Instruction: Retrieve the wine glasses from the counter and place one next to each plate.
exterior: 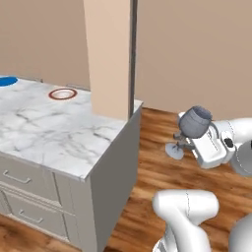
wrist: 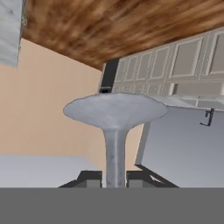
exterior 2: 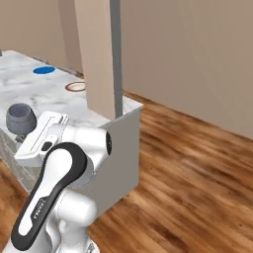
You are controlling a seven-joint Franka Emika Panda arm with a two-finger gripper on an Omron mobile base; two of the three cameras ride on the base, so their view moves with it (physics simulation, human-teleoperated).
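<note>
Wine glass (exterior: 195, 122): translucent grey-blue, rounded bowl, thin stem, round foot; tilted, over wood floor (exterior: 162, 172). End effector (wrist: 115, 178): nearly closed, clamped on stem.

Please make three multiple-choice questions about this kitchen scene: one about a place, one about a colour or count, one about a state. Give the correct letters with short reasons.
1. Where do the plates lie?
A. on the wooden floor
B. on the marble top
C. in a drawer

2. How many plates are on the marble top?
A. two
B. three
C. none

3. What is the claw doing?
A. hanging open
B. holding a plate
C. gripping a wine glass by its stem

Answers:
1 B: the blue plate and the red-rimmed plate sit on the marble top.
2 A: one blue, one red-rimmed.
3 C: the claw pinches the wine glass at its stem.
</note>
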